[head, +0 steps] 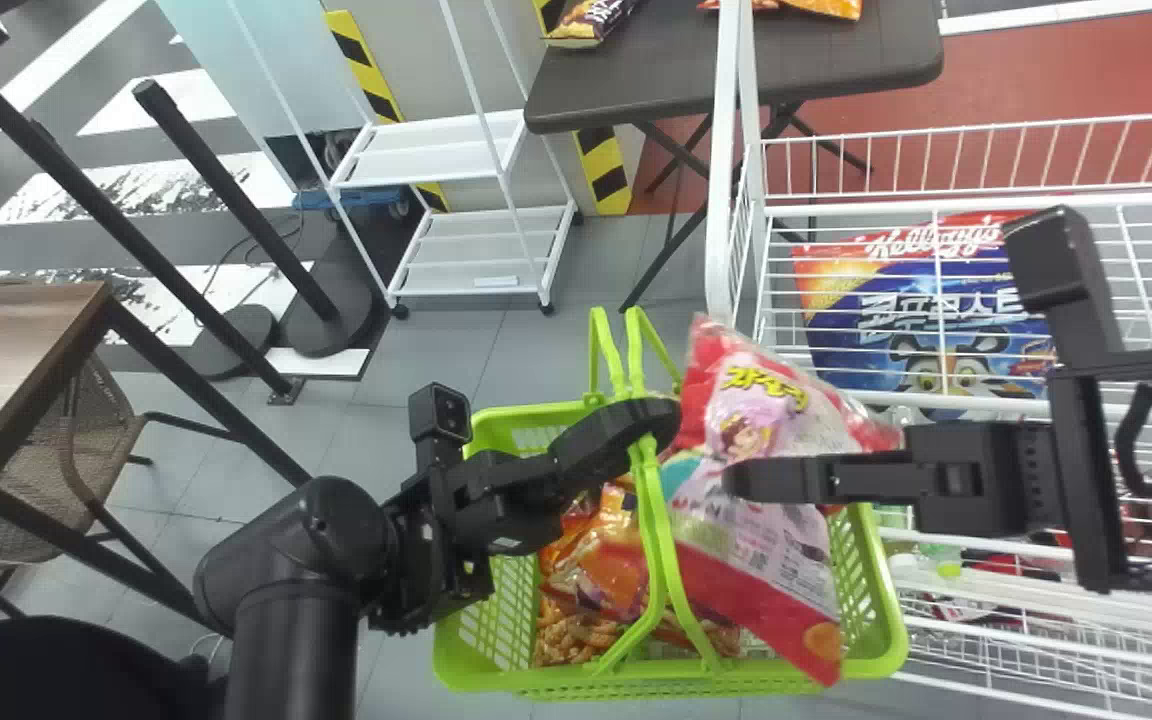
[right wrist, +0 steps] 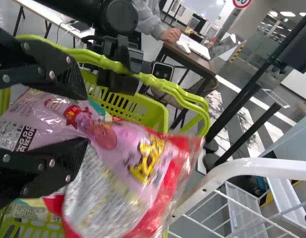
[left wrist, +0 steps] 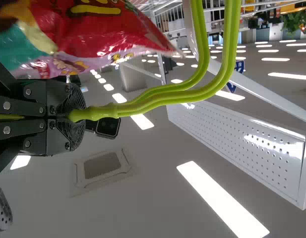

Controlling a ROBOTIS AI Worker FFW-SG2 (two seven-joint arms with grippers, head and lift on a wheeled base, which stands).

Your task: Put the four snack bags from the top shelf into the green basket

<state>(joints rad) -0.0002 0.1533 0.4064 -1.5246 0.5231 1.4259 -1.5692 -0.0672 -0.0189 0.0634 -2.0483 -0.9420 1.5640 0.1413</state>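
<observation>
Here in the head view, the right gripper is letting go of the pink-and-red snack bag, right over the green basket; orange snack bags lie inside the basket. Left wrist view now: the left gripper is clamped onto the basket's handles. And the right wrist view: two fingers open around that pink-and-red bag, letting it go above the basket!
</observation>
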